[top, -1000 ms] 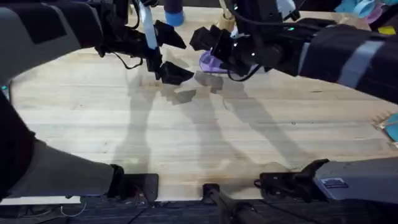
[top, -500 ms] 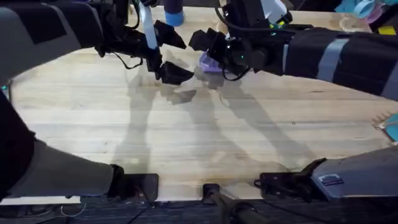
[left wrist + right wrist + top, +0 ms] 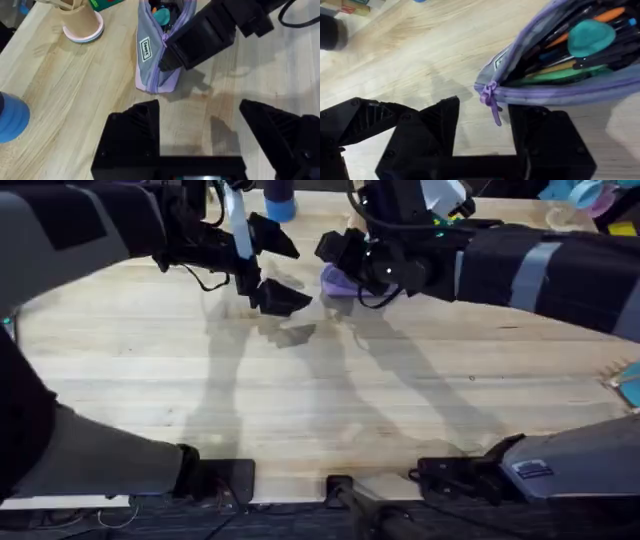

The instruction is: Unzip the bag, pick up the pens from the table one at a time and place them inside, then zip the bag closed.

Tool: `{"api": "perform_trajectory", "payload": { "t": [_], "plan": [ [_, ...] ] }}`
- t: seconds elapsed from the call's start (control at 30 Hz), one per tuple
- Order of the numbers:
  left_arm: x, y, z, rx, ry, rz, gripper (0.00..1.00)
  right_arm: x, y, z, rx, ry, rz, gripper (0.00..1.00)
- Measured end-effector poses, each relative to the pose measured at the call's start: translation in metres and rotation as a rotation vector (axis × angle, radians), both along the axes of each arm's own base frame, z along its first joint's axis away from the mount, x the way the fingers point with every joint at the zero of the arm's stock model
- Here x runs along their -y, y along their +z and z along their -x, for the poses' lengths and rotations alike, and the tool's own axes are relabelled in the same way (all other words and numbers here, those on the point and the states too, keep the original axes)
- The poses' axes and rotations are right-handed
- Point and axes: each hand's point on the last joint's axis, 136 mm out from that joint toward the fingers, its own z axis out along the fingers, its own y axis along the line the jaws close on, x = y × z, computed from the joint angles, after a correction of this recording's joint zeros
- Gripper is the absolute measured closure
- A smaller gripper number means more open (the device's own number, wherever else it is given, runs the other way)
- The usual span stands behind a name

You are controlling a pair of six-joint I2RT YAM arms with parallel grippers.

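Overhead view: lavender bag recorded at the far middle of the tabletop, partly covered by the right hand; left hand hung just beside it, fingers spread apart and nothing held. Left wrist view: bag stood on its narrow edge, zipper open along the top, with a white label on its side; right hand pressed against the near end of the bag; a tan cup on a pink saucer and a blue object noted nearby. Right wrist view: bag mouth open, with pens lying inside, a green one and dark ones among them, beside an orange item and a teal piece; purple zipper pull positioned between the right hand's spread fingers, not yet clamped. Status, as judged: unzipping done, pens apparently loaded, no loose pen noted on the visible tabletop; zipping closed remains, the pull first to be gripped.
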Motion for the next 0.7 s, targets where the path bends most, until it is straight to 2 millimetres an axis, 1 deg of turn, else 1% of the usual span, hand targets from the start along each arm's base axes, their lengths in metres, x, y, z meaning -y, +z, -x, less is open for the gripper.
{"api": "perform_trajectory", "payload": {
  "t": [0.2,0.43,0.47,0.53,0.57,0.7],
  "plan": [
    [0.0,0.0,0.0,0.0,0.0,0.0,0.007,0.0001,0.0,0.0,0.0,-0.001,0.0,0.552],
    [0.0,0.0,0.0,0.0,0.0,0.0,0.007,0.0003,-0.0004,0.0003,-0.002,-0.001,0.001,0.68],
    [0.0,0.0,0.0,0.0,0.0,0.0,0.007,0.0004,-0.0005,0.0004,-0.002,-0.001,0.002,0.732],
    [0.0,-0.0001,0.0,0.0,0.0,0.0,0.007,0.0006,-0.0007,0.0005,-0.003,-0.002,0.002,0.89],
    [0.0,0.0,0.0,0.0,0.0,0.0,0.007,0.0006,-0.0007,0.0005,-0.003,-0.001,0.002,0.948],
    [0.0,0.0,0.0,0.0,0.0,0.0,0.007,0.0005,-0.0006,0.0004,-0.003,-0.001,0.002,0.969]
  ]
}}
